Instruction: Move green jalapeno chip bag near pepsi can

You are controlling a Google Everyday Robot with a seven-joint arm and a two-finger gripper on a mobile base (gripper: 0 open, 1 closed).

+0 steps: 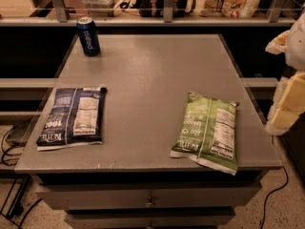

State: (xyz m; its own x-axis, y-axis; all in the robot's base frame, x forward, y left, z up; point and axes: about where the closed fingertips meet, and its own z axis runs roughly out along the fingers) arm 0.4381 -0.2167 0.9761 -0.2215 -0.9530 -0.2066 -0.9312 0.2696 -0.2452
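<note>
The gripper [287, 109] shows only in part at the right edge of the camera view, a pale yellow and white shape hanging off the side of the grey table [152, 75], and whether it is spread or pressed together cannot be told; it holds nothing that can be seen. Just to the left of the gripper as the camera sees it, and a little lower, the green jalapeno chip bag [207, 129] lies flat on the table with its white label panel up, apart from the gripper, one corner poking over the table's near edge. Far from the gripper, across the whole tabletop and up toward the back left corner, the pepsi can [88, 36] stands upright, well apart from the green bag. Also far to the left of the gripper, at about its own height in the view, a dark navy chip bag [74, 117] lies flat near the table's left edge, between the can and the near edge. Below the gripper a dark cable [273, 194] runs over the speckled floor, and lower left of it a drawer front [150, 194] sits under the tabletop
</note>
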